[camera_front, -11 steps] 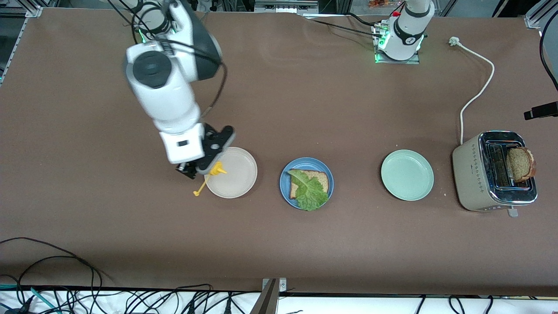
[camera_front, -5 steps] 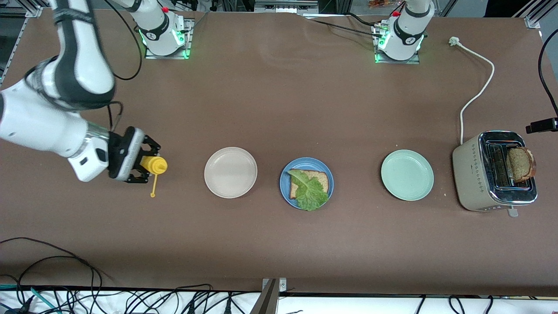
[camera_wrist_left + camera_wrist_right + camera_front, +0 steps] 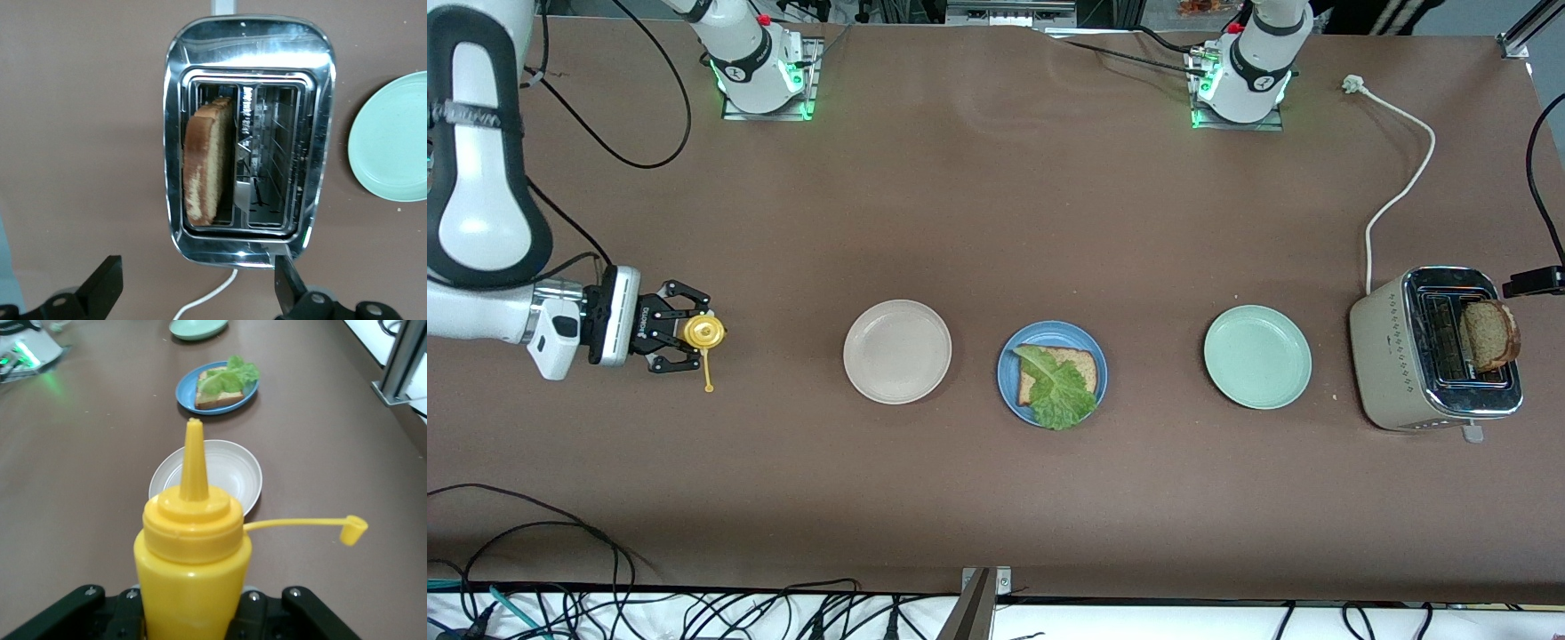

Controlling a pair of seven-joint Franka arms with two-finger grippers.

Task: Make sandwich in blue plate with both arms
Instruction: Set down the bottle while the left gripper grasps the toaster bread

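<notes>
At the right arm's end of the table the right gripper clamps a mustard bottle, the left gripper hangs open over the toaster, and the blue plate holds bread and lettuce mid-table.

The blue plate sits at the frame's centre. On it lies one brown bread slice. A ruffled lettuce leaf covers it, overhanging the plate's lower rim.

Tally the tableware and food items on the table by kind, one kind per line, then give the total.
Plates: 3 (cream-white plate, blue plate, pale green plate)
Bread slices: 2 (one on the blue plate, one in the toaster)
Lettuce leaves: 1
Toasters: 1
Yellow squeeze bottles: 1
Total: 8
</notes>
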